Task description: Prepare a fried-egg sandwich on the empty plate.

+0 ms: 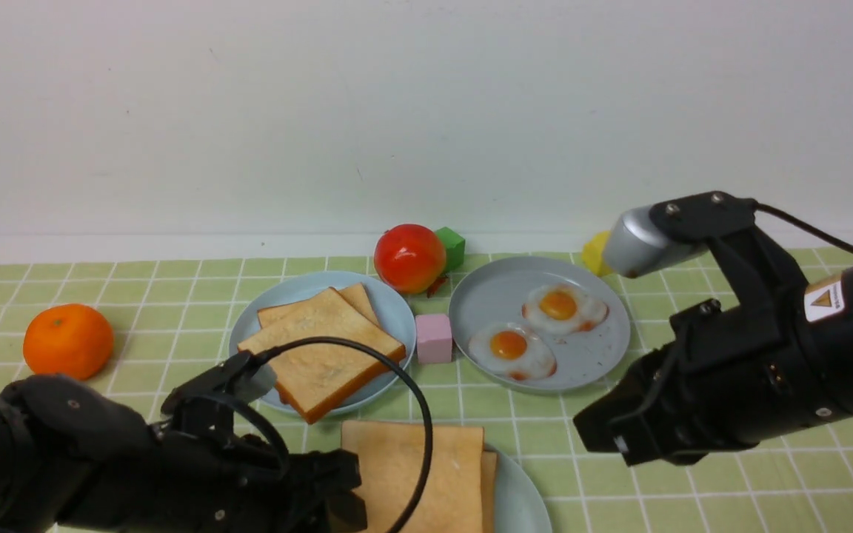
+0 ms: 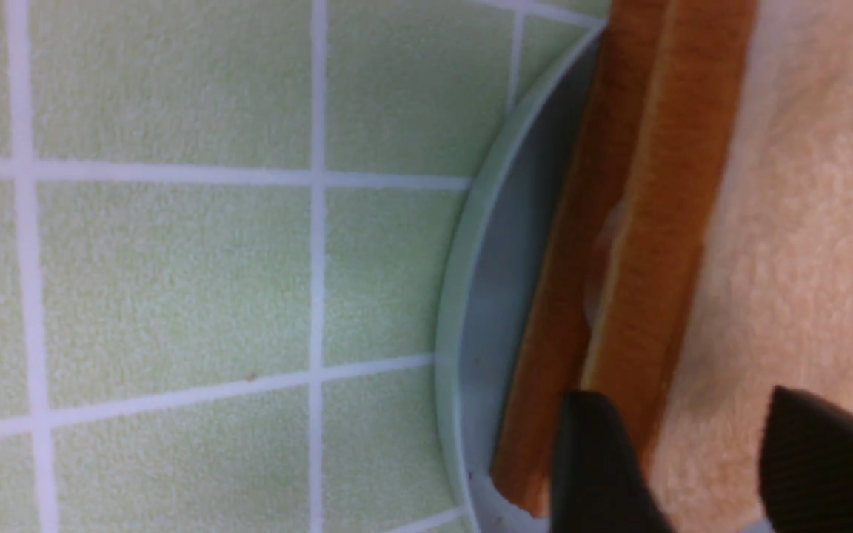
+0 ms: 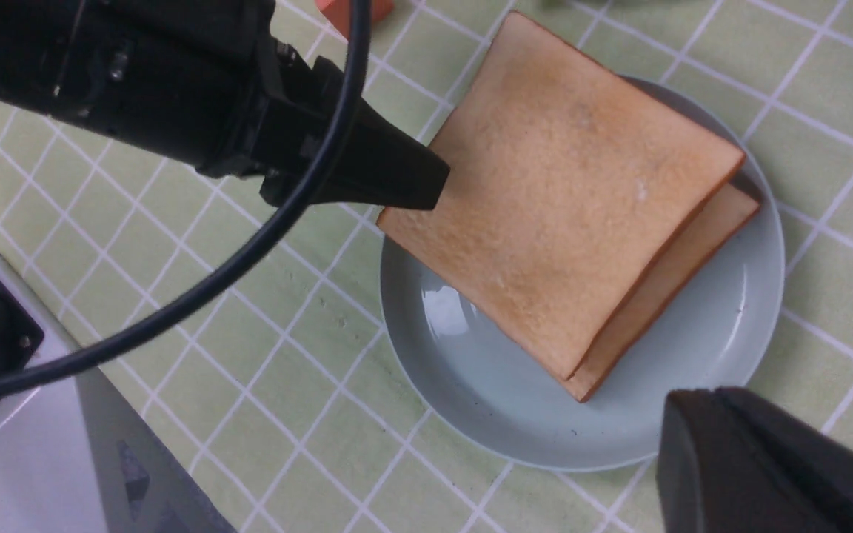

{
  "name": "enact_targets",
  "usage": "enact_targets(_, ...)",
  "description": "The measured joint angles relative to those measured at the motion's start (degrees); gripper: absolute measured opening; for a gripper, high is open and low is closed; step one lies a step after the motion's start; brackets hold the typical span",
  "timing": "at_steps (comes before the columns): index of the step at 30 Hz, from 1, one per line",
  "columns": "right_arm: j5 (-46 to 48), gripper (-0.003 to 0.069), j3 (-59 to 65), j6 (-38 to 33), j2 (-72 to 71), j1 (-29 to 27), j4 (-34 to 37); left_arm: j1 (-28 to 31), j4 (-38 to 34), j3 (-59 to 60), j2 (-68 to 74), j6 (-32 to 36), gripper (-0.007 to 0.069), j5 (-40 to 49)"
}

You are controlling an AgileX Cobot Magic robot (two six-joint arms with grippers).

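Note:
The fried-egg sandwich lies on the pale aqua plate at the near edge of the table. Its two toast slices are stacked slightly askew. Only a pale sliver shows between their brown crusts. My left gripper is at the sandwich's corner, its fingers apart over the top slice's face, gripping nothing. From the right wrist view the left gripper touches that corner. My right gripper hovers just outside the plate's rim, fingers pressed together and empty; in the front view the right gripper is right of the plate.
Behind the sandwich, a light-blue plate holds two loose toast slices. A grey plate holds two fried eggs. A pink block sits between them. A red fruit, green block and orange are farther off.

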Motion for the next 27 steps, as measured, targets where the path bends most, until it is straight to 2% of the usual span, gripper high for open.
enact_targets(4,-2.0,-0.0011,0.1,0.3,-1.6,0.0,0.1,0.0,5.2,-0.1,-5.8,-4.3,0.0525,1.9)
enact_targets(6,-3.0,-0.0011,0.1,0.8,-2.3,0.0,-0.2,0.0,6.2,-0.1,-8.1,-5.9,0.0548,3.5)
enact_targets(7,-4.4,-0.0011,0.1,3.0,-3.5,0.0,-1.1,0.0,7.5,-0.1,-12.0,-7.9,0.0567,7.8)
enact_targets(9,-4.9,-0.0011,0.1,4.6,-4.0,0.0,-1.5,0.0,7.9,-0.1,-13.5,-8.2,0.057,10.3)
enact_targets(11,-5.4,-0.0011,0.1,8.7,-5.5,0.0,-3.2,0.0,9.0,0.0,-18.2,-8.8,0.0567,19.0)
enact_targets(14,-5.2,-0.0011,0.1,11.1,-7.9,0.0,-5.1,0.0,10.4,0.2,-23.7,-9.1,0.0544,25.5)
enact_targets(17,-5.4,-0.0011,1.0,12.8,-11.9,0.0,-7.0,0.0,12.3,0.3,-29.8,-10.6,0.0489,28.6)
enact_targets(18,-6.5,-0.001,2.6,13.1,-15.6,0.0,-8.1,0.0,14.5,0.3,-35.1,-12.9,0.043,30.1)
enact_targets(22,-10.9,-0.0008,8.1,13.3,-23.0,0.1,-11.3,0.0,19.8,0.3,-45.5,-15.6,0.0298,32.8)
enact_targets(24,-15.1,-0.0006,13.6,13.4,-29.4,0.1,-13.5,0.0,25.7,0.3,-54.6,-18.1,0.0169,38.2)
enact_targets(25,-15.4,-0.0007,14.5,13.4,-29.9,0.1,-13.8,0.0,25.7,0.3,-54.6,-18.1,0.0169,38.2)
enact_targets(26,-17.3,-0.0007,18.2,13.4,-34.1,0.1,-15.2,0.0,29.3,0.3,-60.5,-21.3,0.0087,41.1)
enact_targets(27,-17.5,-0.0007,18.6,13.4,-34.6,0.1,-15.5,0.0,30.3,0.3,-61.2,-22.2,0.0069,41.7)
